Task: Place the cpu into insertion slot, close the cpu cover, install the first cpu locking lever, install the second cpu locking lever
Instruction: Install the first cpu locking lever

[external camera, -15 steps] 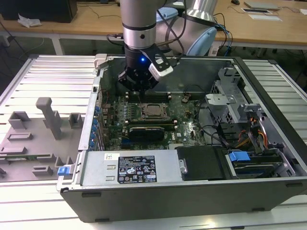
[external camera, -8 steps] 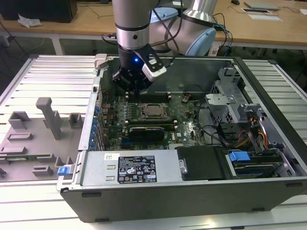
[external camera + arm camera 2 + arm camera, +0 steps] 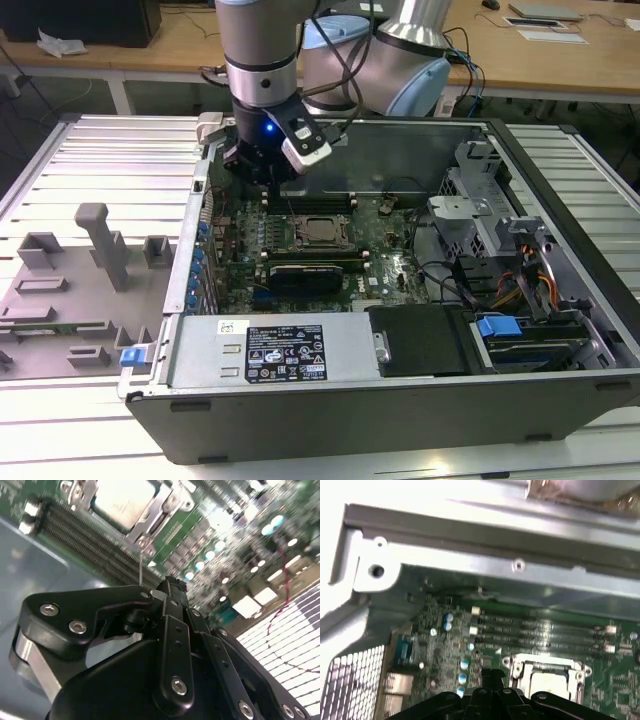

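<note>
hovering over the green motherboard (image 3: 388, 258) inside the open grey metal computer case (image 3: 400, 425), the black two-fingered claw (image 3: 268, 182) points down at the board. in the second wrist view its fingertips (image 3: 172, 587) are pressed together, with nothing visible pinched between them. the small square cpu with its pale metal face (image 3: 122, 500) lies apart from the claw, out beyond the fingertips, seated in the square black insertion slot (image 3: 304, 241). in the exterior view that slot sits on the exterior view's right of the claw. the thin silver-grey metal cpu cover (image 3: 161, 511), a frame with a square opening, lies down flat around the chip; in the first wrist view its shiny corner (image 3: 516, 667) is just beside the claw's tip (image 3: 490, 674). a thin silver wire locking lever (image 3: 142, 565) runs from the cover's nearest corner toward the fingertips, and its near end slips behind the claw's black linkage, so i cannot tell whether the two touch. a row of long black memory slots (image 3: 85, 540) lies near the claw, alongside the socket. small blue-topped round capacitors (image 3: 448, 620) stand on the board close to the tip. outside the case, well away from the claw on the exterior view's left, grey block-shaped holders (image 3: 105, 245) rest on the slatted metal table (image 3: 110, 150).
</note>
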Controlling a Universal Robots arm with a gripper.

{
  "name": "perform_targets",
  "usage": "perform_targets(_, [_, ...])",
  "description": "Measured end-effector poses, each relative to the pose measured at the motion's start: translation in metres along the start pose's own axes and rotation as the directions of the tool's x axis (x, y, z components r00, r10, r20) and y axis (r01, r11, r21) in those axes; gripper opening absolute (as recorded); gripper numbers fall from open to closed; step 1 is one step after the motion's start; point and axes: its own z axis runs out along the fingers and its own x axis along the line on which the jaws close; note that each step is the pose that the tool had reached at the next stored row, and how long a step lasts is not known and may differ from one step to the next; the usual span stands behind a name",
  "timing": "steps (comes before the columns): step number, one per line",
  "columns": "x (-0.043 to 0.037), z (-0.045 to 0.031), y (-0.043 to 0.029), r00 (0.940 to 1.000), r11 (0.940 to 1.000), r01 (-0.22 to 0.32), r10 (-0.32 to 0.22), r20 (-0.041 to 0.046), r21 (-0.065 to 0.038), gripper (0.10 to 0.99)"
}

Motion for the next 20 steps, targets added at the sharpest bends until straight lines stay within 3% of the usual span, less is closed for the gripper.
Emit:
perform_targets(1, [0.0004, 0.0, 0.0001, 1.0, 0.9997, -0.001, 0.001, 0.0039, -0.023, 0.106])
perform_targets(3, [0.001, 0.0, 0.0001, 1.0, 0.9984, -0.002, 0.003, 0.0094, -0.056, 0.106])
perform_targets(5, [0.0011, 0.0, 0.0002, 0.9999, 0.9965, -0.004, 0.005, 0.0135, -0.083, 0.106])
perform_targets(12, [-0.0029, 0.0002, -0.0005, 0.9999, 0.9965, -0.004, 0.005, 0.0135, -0.084, 0.106])
perform_targets(20, [-0.034, 0.0017, -0.0087, 0.9999, 0.9965, -0.004, 0.005, 0.0108, -0.084, 0.106])
